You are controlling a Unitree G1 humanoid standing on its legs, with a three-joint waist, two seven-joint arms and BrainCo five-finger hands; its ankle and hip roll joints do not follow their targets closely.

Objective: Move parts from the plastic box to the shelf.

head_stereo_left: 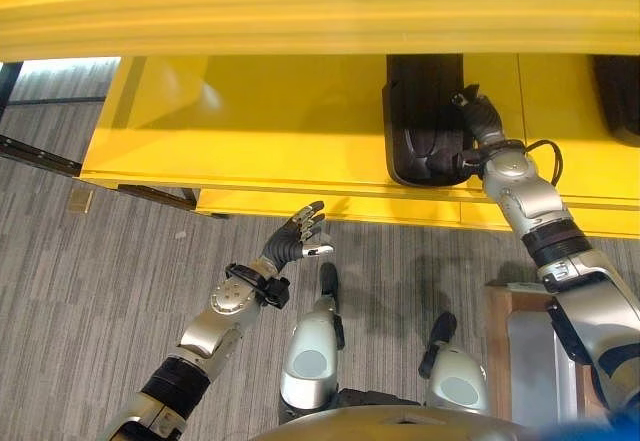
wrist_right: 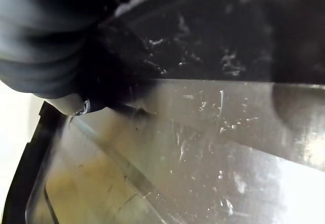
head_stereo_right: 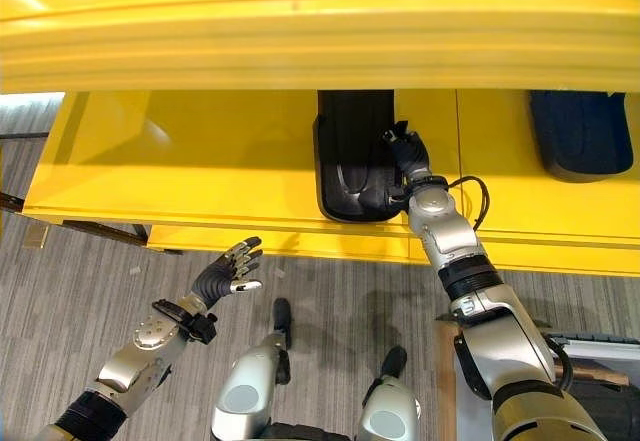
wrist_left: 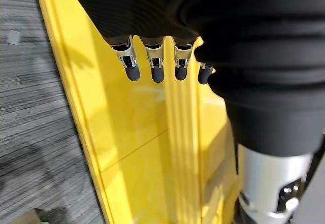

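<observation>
A black moulded part point(head_stereo_left: 425, 121) lies on the yellow shelf point(head_stereo_left: 250, 121), reaching to its front edge. My right hand point(head_stereo_left: 482, 119) rests against the right side of this part, with the wrist over the shelf's front lip. In the right wrist view the part's glossy scratched surface point(wrist_right: 213, 148) sits very close under the hand's dark cover. My left hand point(head_stereo_left: 297, 238) hovers open and empty above the carpet, just in front of the shelf edge. In its wrist view, its fingers point(wrist_left: 155, 64) point straight at the yellow shelf panel point(wrist_left: 142, 132).
A second black part point(head_stereo_right: 580, 131) lies on the shelf further right. An upper yellow shelf board point(head_stereo_left: 320, 6) overhangs the top of the scene. A grey bin on a wooden base point(head_stereo_left: 530, 361) stands at my lower right. Grey carpet point(head_stereo_left: 90, 281) spreads to the left.
</observation>
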